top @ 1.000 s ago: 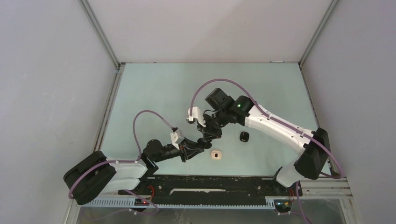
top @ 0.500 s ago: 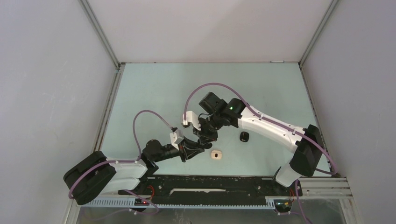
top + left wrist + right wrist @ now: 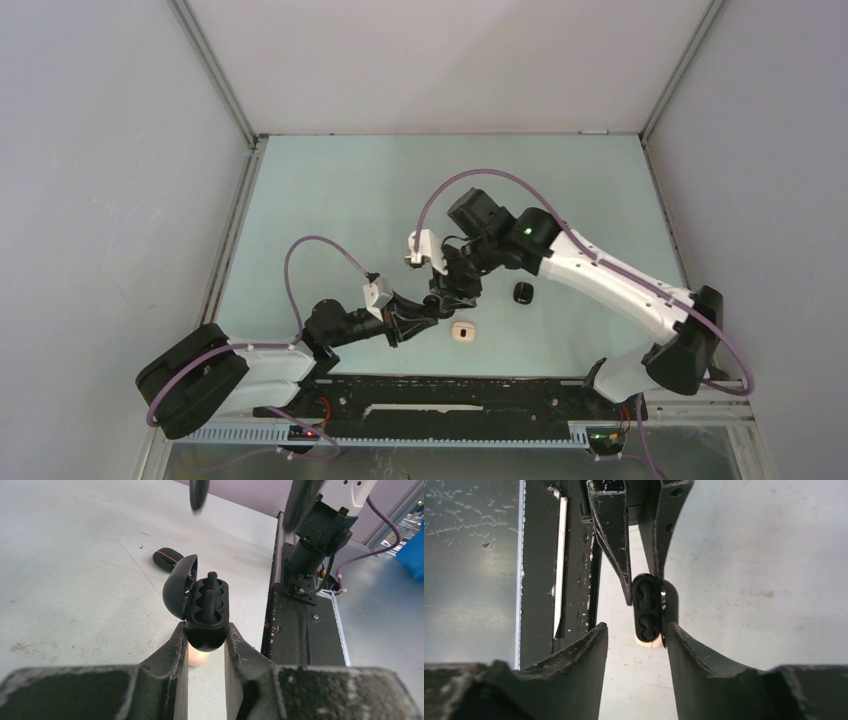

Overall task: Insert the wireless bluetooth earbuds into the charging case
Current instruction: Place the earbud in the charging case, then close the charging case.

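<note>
Two earbuds (image 3: 209, 600) look seated in the open charging case (image 3: 206, 622) clamped by the left gripper (image 3: 206, 636). Straight above, the right gripper (image 3: 635, 630) hangs empty, jaws apart.

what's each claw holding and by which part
The left claw grips the open black charging case by the sides of its base, lid flipped up. The right claw is open above it, holding nothing.

Figure: Laboratory robot cell. A pale green table (image 3: 330, 190) is enclosed by plain grey panels (image 3: 100, 200) on aluminium framing (image 3: 217, 75). Cabled left arm (image 3: 260, 360) and right arm (image 3: 600, 280) are bolted to a black rail (image 3: 450, 390) at lower centre.
</note>
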### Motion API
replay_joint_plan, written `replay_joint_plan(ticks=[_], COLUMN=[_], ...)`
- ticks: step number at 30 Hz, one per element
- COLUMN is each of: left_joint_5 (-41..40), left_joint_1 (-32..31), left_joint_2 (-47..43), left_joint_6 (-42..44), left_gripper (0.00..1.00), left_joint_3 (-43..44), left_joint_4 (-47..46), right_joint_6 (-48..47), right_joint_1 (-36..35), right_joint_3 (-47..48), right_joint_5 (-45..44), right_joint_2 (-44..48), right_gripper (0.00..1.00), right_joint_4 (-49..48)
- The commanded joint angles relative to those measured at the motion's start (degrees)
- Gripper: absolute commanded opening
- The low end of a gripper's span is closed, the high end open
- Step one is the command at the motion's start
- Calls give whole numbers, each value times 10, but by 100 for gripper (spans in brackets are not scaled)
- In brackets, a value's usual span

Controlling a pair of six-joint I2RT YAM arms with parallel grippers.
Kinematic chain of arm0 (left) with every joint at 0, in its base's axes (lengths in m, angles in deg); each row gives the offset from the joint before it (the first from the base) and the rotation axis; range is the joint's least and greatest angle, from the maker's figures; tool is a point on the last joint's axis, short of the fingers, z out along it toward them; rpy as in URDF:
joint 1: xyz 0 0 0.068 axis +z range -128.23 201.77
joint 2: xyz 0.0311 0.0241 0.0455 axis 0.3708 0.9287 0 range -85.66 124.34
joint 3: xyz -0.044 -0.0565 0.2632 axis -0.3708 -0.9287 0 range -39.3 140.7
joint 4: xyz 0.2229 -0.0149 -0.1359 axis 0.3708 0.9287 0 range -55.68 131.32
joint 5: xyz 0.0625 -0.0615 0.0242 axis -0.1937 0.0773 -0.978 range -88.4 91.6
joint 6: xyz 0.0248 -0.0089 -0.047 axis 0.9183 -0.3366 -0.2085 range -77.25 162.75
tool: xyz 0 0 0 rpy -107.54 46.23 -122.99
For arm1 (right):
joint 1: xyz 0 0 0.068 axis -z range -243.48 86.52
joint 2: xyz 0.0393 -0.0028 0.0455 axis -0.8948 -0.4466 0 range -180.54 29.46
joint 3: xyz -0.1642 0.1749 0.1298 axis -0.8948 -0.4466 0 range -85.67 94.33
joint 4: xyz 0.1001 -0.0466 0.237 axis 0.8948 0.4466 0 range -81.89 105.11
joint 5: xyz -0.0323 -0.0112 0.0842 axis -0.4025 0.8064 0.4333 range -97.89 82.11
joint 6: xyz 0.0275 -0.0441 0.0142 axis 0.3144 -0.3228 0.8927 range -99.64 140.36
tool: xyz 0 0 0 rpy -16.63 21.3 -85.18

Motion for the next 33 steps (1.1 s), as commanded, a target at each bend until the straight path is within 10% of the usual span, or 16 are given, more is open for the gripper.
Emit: replay_joint_plan(ticks=[1,17,26,33], left_joint_5=[8,2,-76,-104], left_joint_1=[3,3,6,5], left_joint_2=[5,7,12,68], left_joint_6=[-3,-1,-7,-56], left_gripper=[0,0,0,3], left_joint_3=[21,12,23,47], left_joint_4=[-31,-52,1,9], right_joint_6=[-13,-32,-5,94], right_joint_1=[34,42,12,303], right_joint_3=[7,1,-42,-177], right_joint_5=[12,98,-14,28], right_joint_2=[47,-60,65,182], right_gripper=[54,59,61,65], right_joint_4=[-4,9,43,-119])
